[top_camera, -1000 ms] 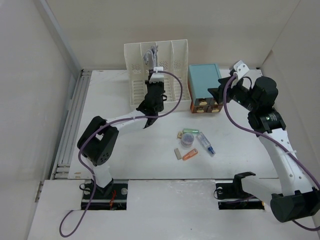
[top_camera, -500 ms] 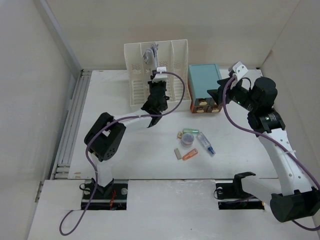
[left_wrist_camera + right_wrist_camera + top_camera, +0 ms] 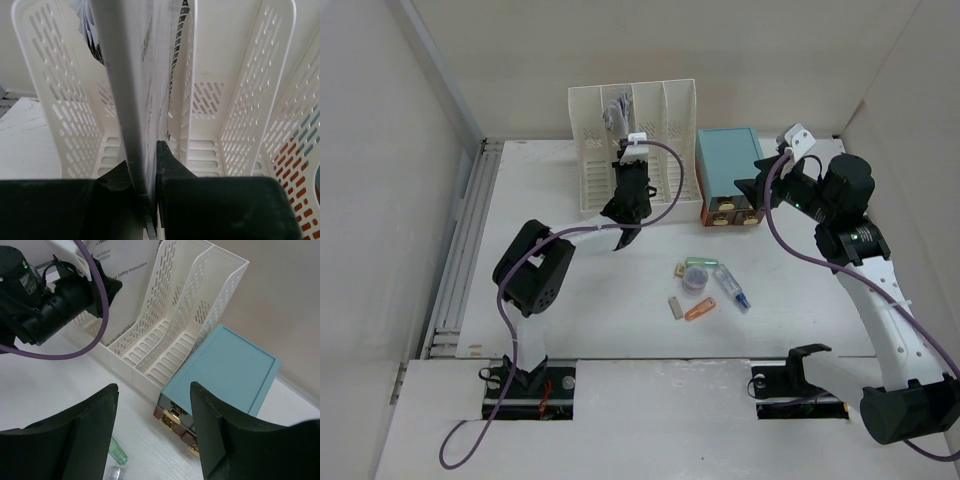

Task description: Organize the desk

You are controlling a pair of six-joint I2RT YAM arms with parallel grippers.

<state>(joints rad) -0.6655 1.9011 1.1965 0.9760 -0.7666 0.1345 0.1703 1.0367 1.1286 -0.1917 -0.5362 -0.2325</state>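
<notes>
Spreading white beneath both arms, the surface (image 3: 610, 320) carries a slotted rack (image 3: 675, 120) at its 12 o'clock edge and a light-blue drawer box (image 3: 728, 165) toward 1 o'clock. A sheet (image 3: 125, 265) standing in the rack shows the words "Safety Instruction". The left end effector (image 3: 148, 170) is clamped on that sheet's near edge, lifted off the surface. The right end effector (image 3: 152, 387), fingers apart, hovers above the surface close to the box.
</notes>
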